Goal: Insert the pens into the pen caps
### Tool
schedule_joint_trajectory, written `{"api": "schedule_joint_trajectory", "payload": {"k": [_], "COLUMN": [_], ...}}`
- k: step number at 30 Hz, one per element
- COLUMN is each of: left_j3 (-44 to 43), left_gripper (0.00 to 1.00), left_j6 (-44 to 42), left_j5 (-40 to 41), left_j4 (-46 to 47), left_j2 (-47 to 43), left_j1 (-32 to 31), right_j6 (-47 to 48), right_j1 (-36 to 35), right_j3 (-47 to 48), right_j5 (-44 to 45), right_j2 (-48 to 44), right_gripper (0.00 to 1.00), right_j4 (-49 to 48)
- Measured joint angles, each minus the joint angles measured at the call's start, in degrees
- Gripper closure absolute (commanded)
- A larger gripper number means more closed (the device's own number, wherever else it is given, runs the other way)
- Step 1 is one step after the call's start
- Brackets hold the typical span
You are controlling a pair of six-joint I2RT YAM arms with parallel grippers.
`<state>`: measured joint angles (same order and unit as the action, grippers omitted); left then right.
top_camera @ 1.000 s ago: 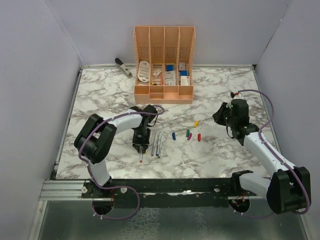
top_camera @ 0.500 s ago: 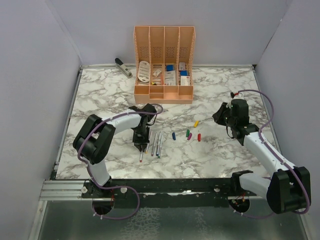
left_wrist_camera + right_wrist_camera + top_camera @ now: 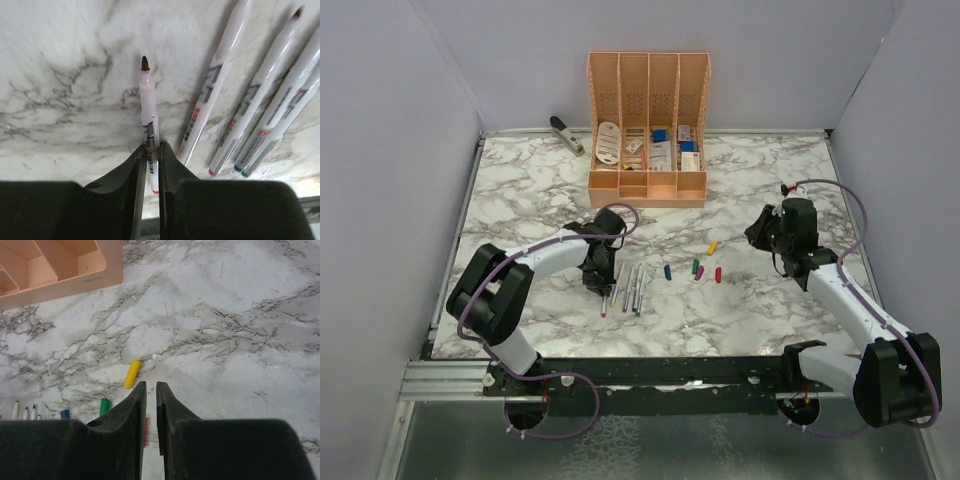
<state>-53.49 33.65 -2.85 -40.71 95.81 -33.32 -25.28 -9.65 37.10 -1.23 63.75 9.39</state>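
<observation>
My left gripper (image 3: 596, 274) (image 3: 151, 148) is shut on the rear part of a pale pen (image 3: 148, 120) with a dark red tip, which points away over the marble. Several more pens (image 3: 260, 105) (image 3: 632, 286) lie side by side just right of it. Further right lie the caps: blue (image 3: 667, 271), green (image 3: 695, 267), magenta (image 3: 700, 273), red (image 3: 718, 274) and yellow (image 3: 713, 246). My right gripper (image 3: 757, 232) (image 3: 150, 386) hovers right of them, slightly open and holding nothing. In the right wrist view the yellow cap (image 3: 132, 374) and green cap (image 3: 105, 406) lie just left of its fingers.
An orange desk organizer (image 3: 647, 185) (image 3: 60, 270) with small items stands at the back centre. A grey stapler (image 3: 566, 134) lies at the back left. Grey walls close in the marble table on three sides.
My left gripper has closed on the red-tipped pen, and the left arm's elbow has swung out to the left. The right arm has not moved.
</observation>
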Motion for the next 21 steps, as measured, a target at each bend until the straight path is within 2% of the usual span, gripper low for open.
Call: {"api": "schedule_joint_trajectory", "payload": {"k": [6, 9, 15, 21], "left_j3": [3.0, 4.9, 7.9, 8.5], "left_gripper": [1.0, 1.0, 1.0, 1.0], "left_j6": [-1.6, -2.3, -2.6, -4.6], "left_j5": [8.1, 11.3, 15.2, 17.6], "left_j4": [16.3, 20.8, 21.2, 19.5], "left_j2": [-4.2, -5.4, -8.8, -16.8], "left_j1": [0.7, 0.7, 0.9, 1.0], "right_j6": [0.4, 1.0, 1.2, 1.0], "right_j1": [0.0, 0.0, 0.0, 0.0], "right_j3": [0.0, 0.0, 0.0, 0.0], "right_j5": [-0.1, 0.0, 0.1, 0.2], "right_j2": [0.0, 0.1, 1.9, 6.0], "right_gripper": [0.85, 0.85, 0.89, 0.92], "right_j4": [0.0, 0.1, 0.9, 3.1]}}
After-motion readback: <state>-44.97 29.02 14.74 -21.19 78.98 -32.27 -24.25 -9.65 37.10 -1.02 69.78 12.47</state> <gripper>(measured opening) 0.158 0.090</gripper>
